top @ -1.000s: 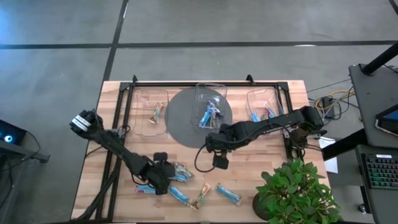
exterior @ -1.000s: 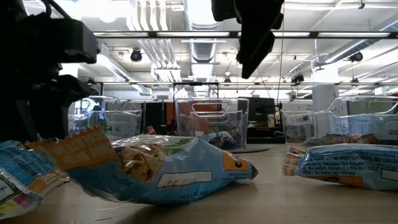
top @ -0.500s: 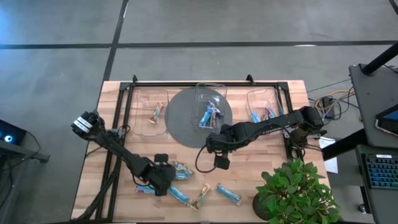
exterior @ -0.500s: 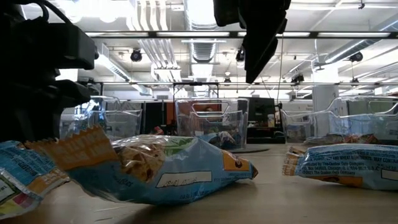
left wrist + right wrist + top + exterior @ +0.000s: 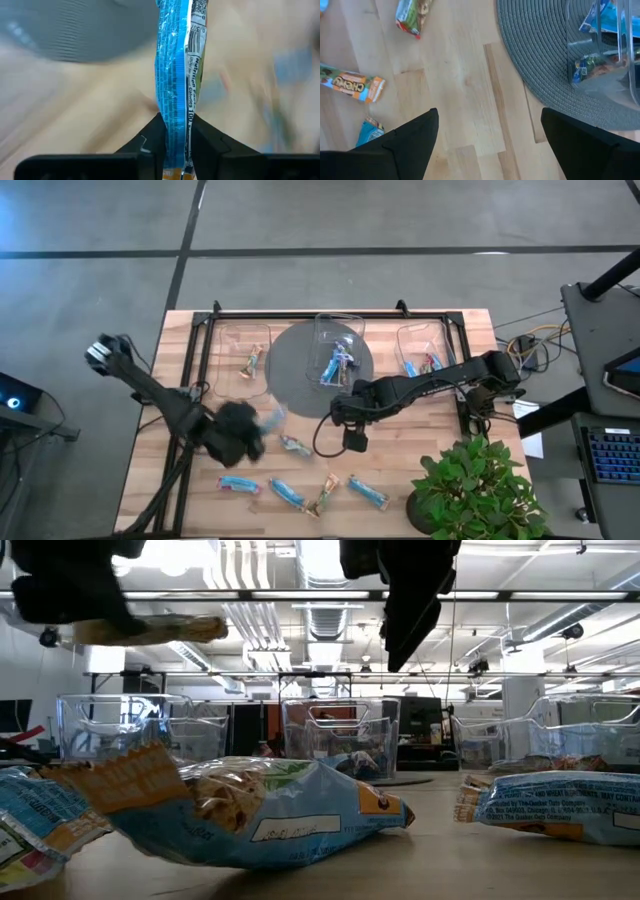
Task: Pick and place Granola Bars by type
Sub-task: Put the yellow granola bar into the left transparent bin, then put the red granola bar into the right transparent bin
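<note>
My left gripper [image 5: 256, 426] hangs above the table's near left part, shut on a blue-wrapped granola bar [image 5: 176, 65], which also shows above the table in the low view [image 5: 150, 630]. Another bar [image 5: 296, 446] lies just right of it, and several more [image 5: 287, 493] lie along the near edge. My right gripper [image 5: 355, 438] hovers open over the table's middle, near the grey round mat [image 5: 295, 375], with nothing between its fingers [image 5: 415, 137]. Three clear bins [image 5: 243, 358] [image 5: 340, 350] [image 5: 425, 350] at the back hold bars. My left gripper pinches one end of the blue bar [image 5: 175, 137] between its two fingers [image 5: 152, 137]. The flat wrapper stands edge-on in the gap and reaches out ahead of the fingers. The bar is lifted clear of the table and lies about level in the low view.
A potted plant [image 5: 470, 490] stands at the near right corner. A black frame rail [image 5: 330, 313] runs along the far edge and down the left side. Bare wood lies between the mat and the near row of bars. Loose bars [image 5: 355, 85] lie near my right gripper.
My left gripper has shut on a blue bar among the bars near the front left, then risen and drawn toward the far edge, rolling its wrist. The bar has come off the table and is lifted clear. The other bars have stayed where they were.
</note>
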You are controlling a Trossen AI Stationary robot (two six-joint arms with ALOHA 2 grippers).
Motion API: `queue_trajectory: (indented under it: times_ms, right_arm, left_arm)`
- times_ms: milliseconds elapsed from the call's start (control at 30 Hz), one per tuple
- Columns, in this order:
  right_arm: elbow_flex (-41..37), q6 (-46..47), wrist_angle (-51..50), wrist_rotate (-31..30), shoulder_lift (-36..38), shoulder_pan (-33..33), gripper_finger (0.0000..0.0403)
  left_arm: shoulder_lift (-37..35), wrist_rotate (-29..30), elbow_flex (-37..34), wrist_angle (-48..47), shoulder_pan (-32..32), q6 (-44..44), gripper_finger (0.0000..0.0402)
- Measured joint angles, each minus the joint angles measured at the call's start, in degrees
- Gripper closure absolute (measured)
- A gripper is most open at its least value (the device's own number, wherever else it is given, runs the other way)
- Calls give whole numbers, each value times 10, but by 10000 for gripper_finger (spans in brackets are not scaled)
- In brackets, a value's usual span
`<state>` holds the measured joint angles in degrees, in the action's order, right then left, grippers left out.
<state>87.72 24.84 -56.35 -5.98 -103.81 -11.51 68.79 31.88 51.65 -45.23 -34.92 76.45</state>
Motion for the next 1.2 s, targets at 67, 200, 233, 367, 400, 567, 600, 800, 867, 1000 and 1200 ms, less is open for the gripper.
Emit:
queue_trajectory:
  times_ms: [67,200,233,367,400,567,600,800,867,1000,1200]
  right_arm:
    - [0,0,6,0,0,0,67]
    - [0,0,23,-1,0,1,71]
    - [0,0,26,-1,0,1,72]
    - [0,0,39,-1,0,1,72]
    - [0,2,43,-1,0,1,72]
    - [0,16,48,-1,0,1,74]
    - [0,17,48,-1,0,1,74]
    - [0,24,48,-1,0,0,74]
    - [0,24,47,0,0,0,74]
    - [0,24,46,3,0,0,76]
    - [0,22,42,5,0,0,77]
  left_arm:
    - [-50,79,-13,-65,8,155,347]
    - [-143,186,-48,-181,31,362,347]
    - [-162,192,-60,-197,41,372,347]
    - [-220,180,-123,-176,104,356,347]
    - [-230,175,-137,-158,120,345,347]
    - [-249,169,-187,-83,179,242,321]
    - [-250,172,-192,-77,189,228,310]
    - [-250,153,-196,-70,215,203,241]
    - [-250,139,-180,-67,212,204,229]
    - [-251,126,-136,-10,184,116,224]
    - [-245,46,-99,220,129,-150,224]
